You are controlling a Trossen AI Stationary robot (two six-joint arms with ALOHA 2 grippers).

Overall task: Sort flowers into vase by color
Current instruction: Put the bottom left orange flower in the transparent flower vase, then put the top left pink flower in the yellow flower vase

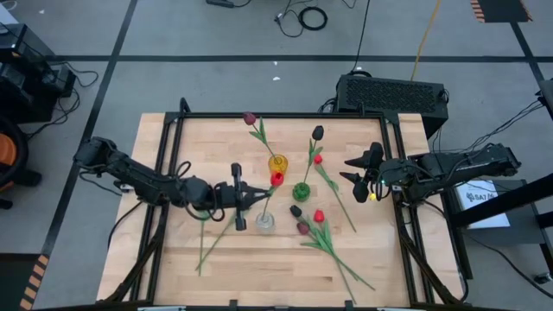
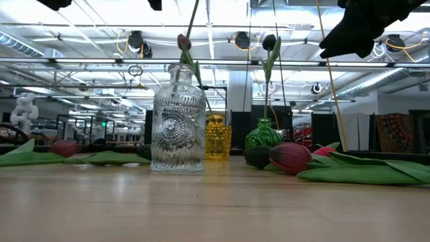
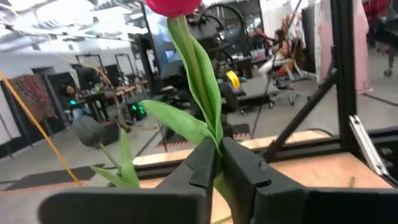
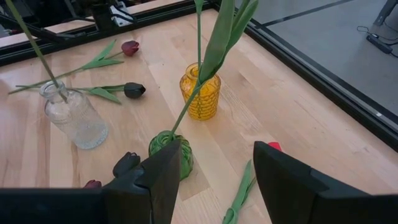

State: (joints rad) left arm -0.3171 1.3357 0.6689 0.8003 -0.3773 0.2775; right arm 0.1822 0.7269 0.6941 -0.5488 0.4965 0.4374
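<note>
My left gripper (image 1: 244,195) is clamped on a red tulip (image 1: 276,179), stem slanting toward upper right. The yellow vase (image 1: 277,162) sits just above the head; right gripper (image 1: 356,169) waits partly open

Three vases (image 1: 278,164) sit mid-surface (image 1: 173,259), one tulip (image 1: 253,126) behind them, more tulips (image 1: 324,233) lying in front-right, left tool (image 1: 238,197) just left of them.

We see even, bright light from ceiling strip lamps (image 2: 222,60), which glare white in the low view (the tabletop (image 2: 215,208) there is blurred up close). Shadows on the wood are faint. Both wrist views blur their own fingers (image 3: 242,180).
</note>
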